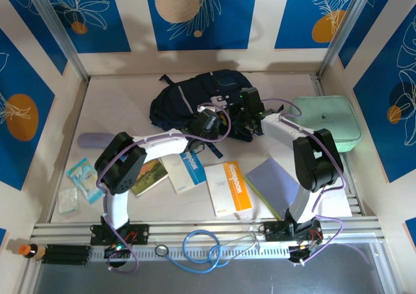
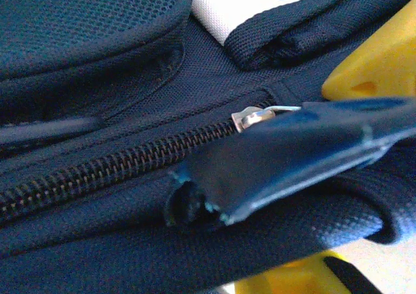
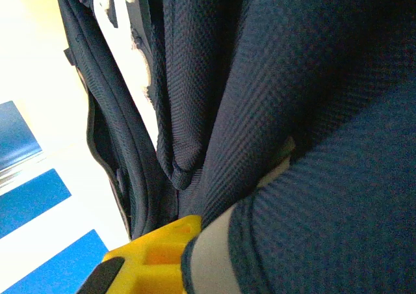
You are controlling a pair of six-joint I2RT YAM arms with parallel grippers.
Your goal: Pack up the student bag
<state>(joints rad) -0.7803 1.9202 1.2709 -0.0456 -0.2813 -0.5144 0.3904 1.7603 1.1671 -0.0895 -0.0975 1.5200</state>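
Left wrist | left pincer [image 2: 331,170] parted astride student bag [image 2: 97,40] zip [image 2: 117,167] | right pincer [image 1: 249,112] grasping bag

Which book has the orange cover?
The orange-and-white book, between the blue-and-white book and the lilac notebook. Only its cover has a broad orange band.

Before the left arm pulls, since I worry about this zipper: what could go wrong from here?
The pull tab lies between the fingers of the left gripper, but a firm pinch isn't evident, so it may slip free when pulled. The right gripper is shut on loose fabric of the student bag only, so the bag may drag or bunch rather than the zipper running.
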